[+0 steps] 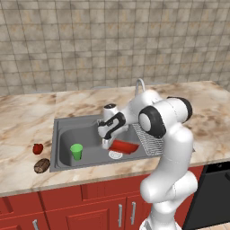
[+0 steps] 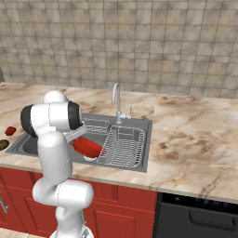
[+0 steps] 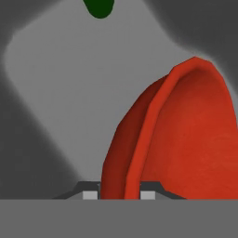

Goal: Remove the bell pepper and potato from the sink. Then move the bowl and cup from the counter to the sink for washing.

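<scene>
Lowering the red bowl (image 1: 124, 146) into the sink (image 1: 63, 130), its rim clamped in the gripper (image 3: 120, 195).
Letting go while it is apparently tilting risks it rolling toward the green cup (image 1: 76, 151) ahead.

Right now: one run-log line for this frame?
claw: shut on bowl rim, low in sink | cup: in sink | bell pepper, potato: on counter
</scene>
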Motion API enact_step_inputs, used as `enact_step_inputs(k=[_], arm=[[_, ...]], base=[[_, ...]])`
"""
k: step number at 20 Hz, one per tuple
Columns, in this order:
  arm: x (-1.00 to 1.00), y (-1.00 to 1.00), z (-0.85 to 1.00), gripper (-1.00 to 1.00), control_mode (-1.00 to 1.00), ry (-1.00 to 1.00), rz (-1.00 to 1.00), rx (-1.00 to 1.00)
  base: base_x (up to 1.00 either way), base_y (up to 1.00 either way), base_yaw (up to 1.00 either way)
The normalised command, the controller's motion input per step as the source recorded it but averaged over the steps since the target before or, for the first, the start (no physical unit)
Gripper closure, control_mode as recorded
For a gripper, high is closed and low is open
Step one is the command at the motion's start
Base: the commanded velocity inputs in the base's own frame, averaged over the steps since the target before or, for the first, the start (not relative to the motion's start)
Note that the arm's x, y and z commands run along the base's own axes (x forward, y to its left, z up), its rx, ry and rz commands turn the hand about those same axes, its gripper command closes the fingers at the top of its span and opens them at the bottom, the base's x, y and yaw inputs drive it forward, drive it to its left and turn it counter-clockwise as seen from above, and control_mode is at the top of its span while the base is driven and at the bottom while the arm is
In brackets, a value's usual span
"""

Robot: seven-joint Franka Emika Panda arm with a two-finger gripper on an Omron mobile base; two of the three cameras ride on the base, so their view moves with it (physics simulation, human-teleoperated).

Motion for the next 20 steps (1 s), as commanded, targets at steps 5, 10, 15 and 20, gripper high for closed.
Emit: enact_step_inputs(k=[5, 10, 15, 20], arm=[[0.20, 0.10, -0.23, 1.00, -1.00, 0.00, -0.03, 0.00], [0.23, 0.08, -0.18, 1.00, -1.00, 0.00, -0.01, 0.00], [0.25, 0.05, -0.16, 1.00, -1.00, 0.00, -0.01, 0.00], [0.26, 0.04, -0.20, 1.00, -1.00, 0.00, -0.02, 0.00]], base=[[0.00, 0.00, 0.00], [0.00, 0.00, 0.00], [0.00, 0.00, 0.00], [0.00, 0.00, 0.00]])
